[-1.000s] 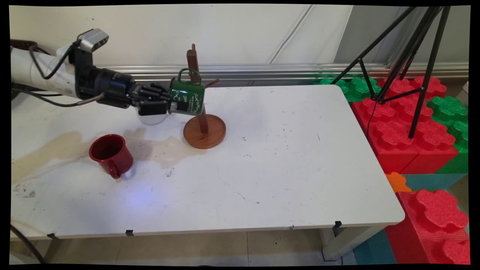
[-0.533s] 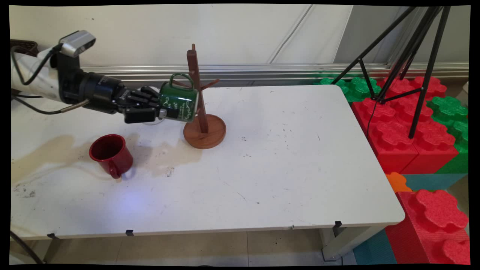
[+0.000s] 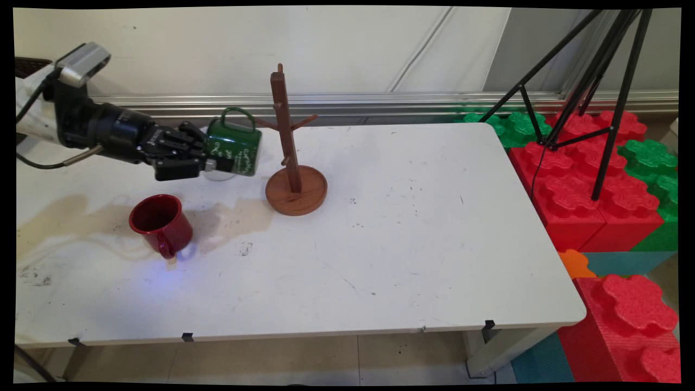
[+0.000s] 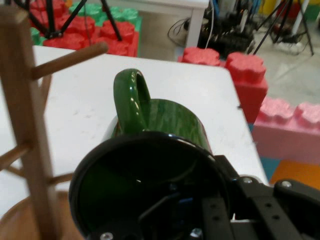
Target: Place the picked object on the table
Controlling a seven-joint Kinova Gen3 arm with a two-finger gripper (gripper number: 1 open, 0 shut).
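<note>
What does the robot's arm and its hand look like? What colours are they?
The arm is white and round like a thick pipe. Its wrist is black, with a small silvery-grey camera box on top. Thin black cables loop from it. The gripper is black too, built from jointed bars with small screws, ending in two fingers.

A white table [image 3: 412,228] fills most of the room's near side, its top scuffed and marked with a pale brown shadow [image 3: 70,217] toward the left. A red mug [image 3: 160,222] stands upright by that shadow, handle toward the near edge. Further back stands a wooden mug tree [image 3: 290,157] on a round base, its pegs bare. Off the table's right end, red and green foam blocks [image 3: 597,184] are stacked on the floor, with a black tripod [image 3: 592,81] standing over them.
</note>
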